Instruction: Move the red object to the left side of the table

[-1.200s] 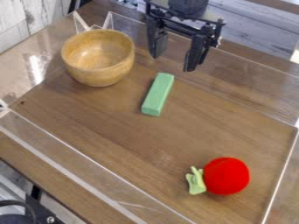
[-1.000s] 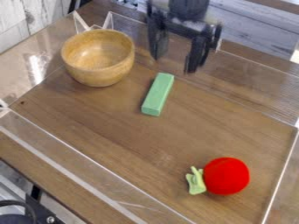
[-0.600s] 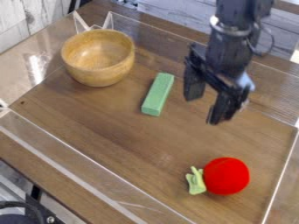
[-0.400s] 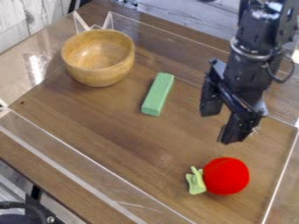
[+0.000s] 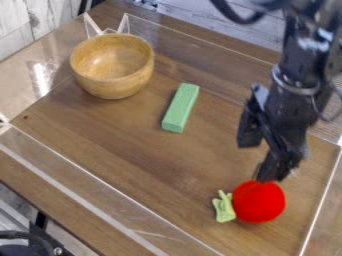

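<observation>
Currently my gripper [image 5: 265,158] hangs over the right part of the table [image 5: 107,160], pointing straight down, with its two dark fingers [image 5: 249,132] spread wide and nothing between them. One finger shows at the side toward the middle of the table; the other reaches lower in the picture, and its tip sits just above the red object [image 5: 259,200]. Whether that tip touches the red object cannot be told from this view. The red object lies directly below my gripper in the picture, near the front right corner of the table, resting on the wood surface. Its light-green leafy tuft [image 5: 225,207] points away from my gripper toward the front left. A green block [image 5: 181,107] lies flat on the table to the left of my gripper and slightly farther back, well apart from both fingers. A wooden bowl [image 5: 112,65] stands upright at the far left rear, well apart from my gripper and beyond the green block. A clear plastic rim [image 5: 80,178] runs along the table edges. My arm rises from the gripper toward the upper right edge of the picture.
</observation>
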Motion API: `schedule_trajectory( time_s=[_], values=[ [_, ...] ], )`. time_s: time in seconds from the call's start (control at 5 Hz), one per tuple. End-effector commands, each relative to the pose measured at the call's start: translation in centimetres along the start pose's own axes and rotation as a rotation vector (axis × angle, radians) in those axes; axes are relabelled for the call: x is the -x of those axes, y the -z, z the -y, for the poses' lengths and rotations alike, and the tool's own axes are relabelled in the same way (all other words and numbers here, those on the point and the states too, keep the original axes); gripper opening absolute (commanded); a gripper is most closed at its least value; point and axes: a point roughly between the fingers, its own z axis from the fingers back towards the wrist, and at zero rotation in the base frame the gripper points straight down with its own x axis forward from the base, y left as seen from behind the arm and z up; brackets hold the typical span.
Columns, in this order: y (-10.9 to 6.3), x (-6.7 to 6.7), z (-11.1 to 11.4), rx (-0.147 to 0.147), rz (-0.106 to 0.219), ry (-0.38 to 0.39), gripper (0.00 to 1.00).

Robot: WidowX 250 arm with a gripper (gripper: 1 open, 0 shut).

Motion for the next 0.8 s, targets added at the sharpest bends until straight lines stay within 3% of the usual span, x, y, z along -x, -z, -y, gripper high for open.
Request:
schedule_trajectory(
  time_s=[0.0,0.4,0.6],
  values=[
    [0.3,-0.9,0.7,-0.033,0.031,0.054,1.00],
    [-1.7,0.2,3.4,-0.059,0.026,0.062,1.00],
    [-3.4,1.3,4.2,-0.066,0.013,0.025,1.00]
  ],
)
